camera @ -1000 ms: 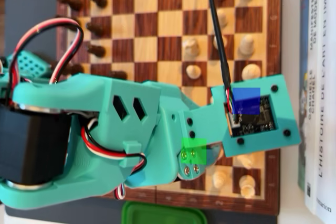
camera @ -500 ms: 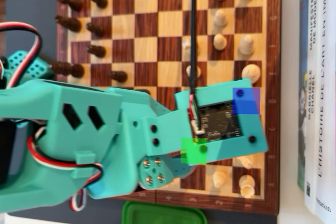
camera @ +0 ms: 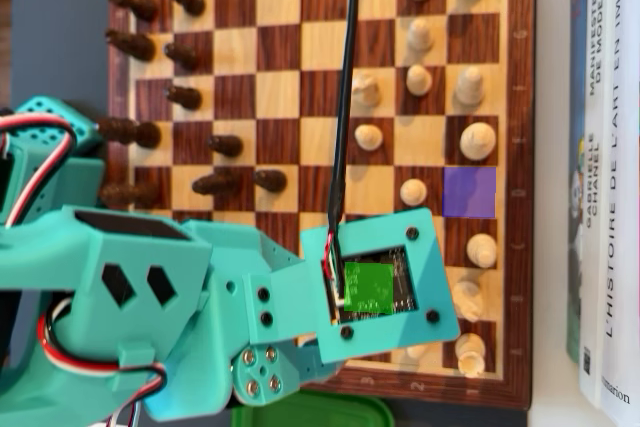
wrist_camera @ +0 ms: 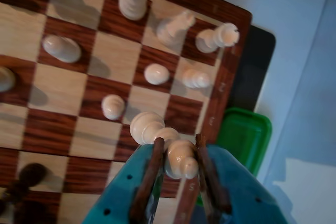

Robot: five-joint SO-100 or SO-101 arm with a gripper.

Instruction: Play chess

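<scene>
White chess piece (wrist_camera: pixel 181 158) sits pinched between my fingers (wrist_camera: pixel 152 174), my gripper (wrist_camera: pixel 178 169) closed on it over the chessboard's (wrist_camera: pixel 58 93) near edge in the wrist view. Beside the board lies a green container (wrist_camera: pixel 244 135), contents hidden.

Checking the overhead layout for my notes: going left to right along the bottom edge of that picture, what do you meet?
Teal arm → green lid, partly under the arm → chessboard's wooden border → white books standing along the right edge.
</scene>
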